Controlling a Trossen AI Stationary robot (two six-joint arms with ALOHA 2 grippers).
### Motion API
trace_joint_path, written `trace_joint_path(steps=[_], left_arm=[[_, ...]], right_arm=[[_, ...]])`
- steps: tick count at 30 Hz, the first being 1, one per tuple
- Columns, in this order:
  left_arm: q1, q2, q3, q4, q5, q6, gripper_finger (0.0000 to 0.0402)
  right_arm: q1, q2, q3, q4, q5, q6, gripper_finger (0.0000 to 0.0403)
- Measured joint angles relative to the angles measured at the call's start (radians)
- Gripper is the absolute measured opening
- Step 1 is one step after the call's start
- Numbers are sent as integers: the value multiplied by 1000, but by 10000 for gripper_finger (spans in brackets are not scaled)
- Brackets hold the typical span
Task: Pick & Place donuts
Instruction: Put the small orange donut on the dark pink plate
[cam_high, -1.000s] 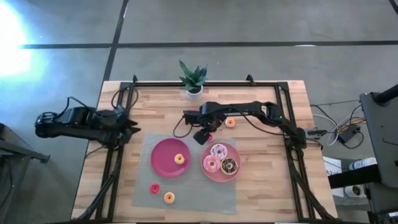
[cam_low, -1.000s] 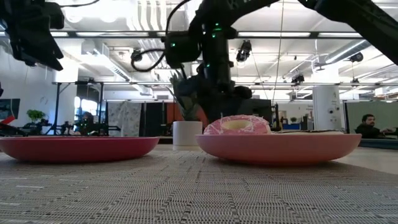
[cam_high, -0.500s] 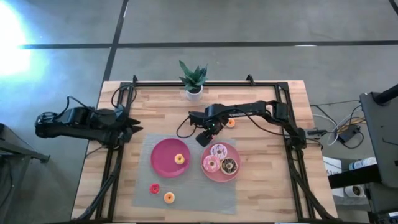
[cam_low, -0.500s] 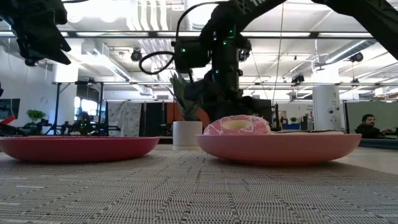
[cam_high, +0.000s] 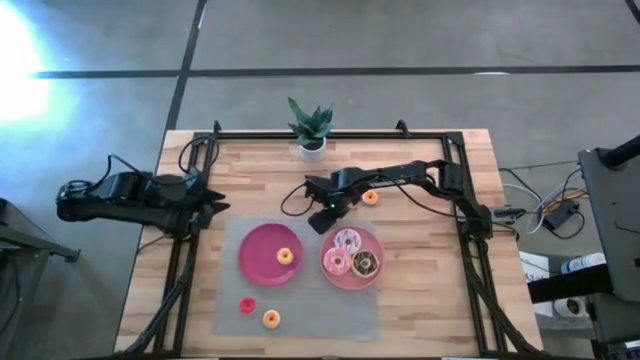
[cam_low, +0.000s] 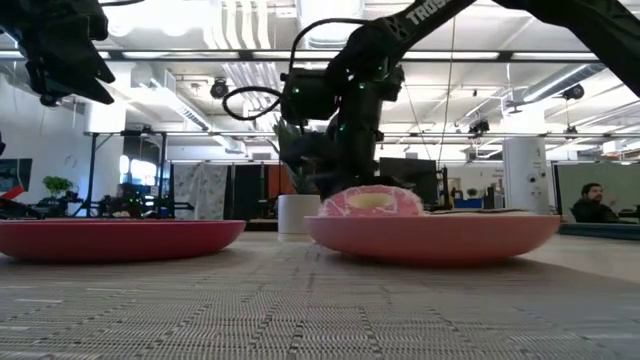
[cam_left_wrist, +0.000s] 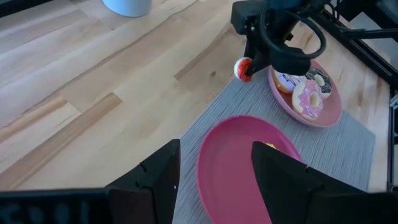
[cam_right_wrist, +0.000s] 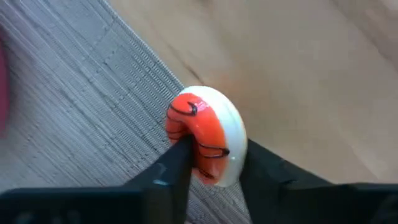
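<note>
Wooden table (cam_high: 420, 300): right pincer (cam_right_wrist: 208, 163) clamps a red-iced donut (cam_right_wrist: 205, 144) at mat's edge (cam_right_wrist: 81, 112); left pincer (cam_left_wrist: 214, 180) spread apart.

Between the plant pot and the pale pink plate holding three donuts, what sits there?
In the high view, the right gripper, closed on a small red-and-white donut, sits between the plant pot and the pale pink plate, at the mat's edge.

Grey woven mat (cam_high: 300, 300) on wooden table (cam_high: 250, 165), red plate (cam_high: 262, 258) and pink plate (cam_high: 335, 275) on mat, potted plant (cam_high: 311, 127) beyond mat, at table's far edge.
</note>
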Motion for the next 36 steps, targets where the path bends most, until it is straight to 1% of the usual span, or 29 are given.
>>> trace_joint_path(steps=[3, 4, 6, 8, 9, 12, 13, 18, 23, 28, 32, 36], left_arm=[[0, 0, 0, 0, 0, -5, 172], [0, 0, 0, 0, 0, -6, 172], [0, 0, 0, 0, 0, -8, 172], [0, 0, 0, 0, 0, -14, 172], [0, 0, 0, 0, 0, -15, 172], [0, 0, 0, 0, 0, -14, 172], [0, 0, 0, 0, 0, -13, 172], [0, -3, 4, -1, 3, -3, 172], [-2, -21, 20, -8, 11, 9, 172], [-2, -50, 23, -9, 8, 13, 172], [-2, -68, 21, -10, 8, 13, 172], [-2, -78, 20, -11, 8, 15, 172]], right_arm=[[2, 1, 29, -5, 1, -10, 34], [2, 0, 45, -3, 5, -15, 22], [2, -5, 90, -4, 28, -17, 18], [0, -11, 149, -2, 25, -2, 18], [0, -12, 180, 6, 2, 7, 18], [4, 4, 259, 94, -130, 38, 18], [11, 21, 284, 119, -154, 62, 18], [53, 139, 440, 181, -162, 150, 18], [89, 269, 589, 174, -185, 213, 18], [112, 381, 710, 127, -198, 282, 18], [118, 404, 727, 104, -189, 308, 33], [120, 406, 725, 83, -182, 306, 73]])
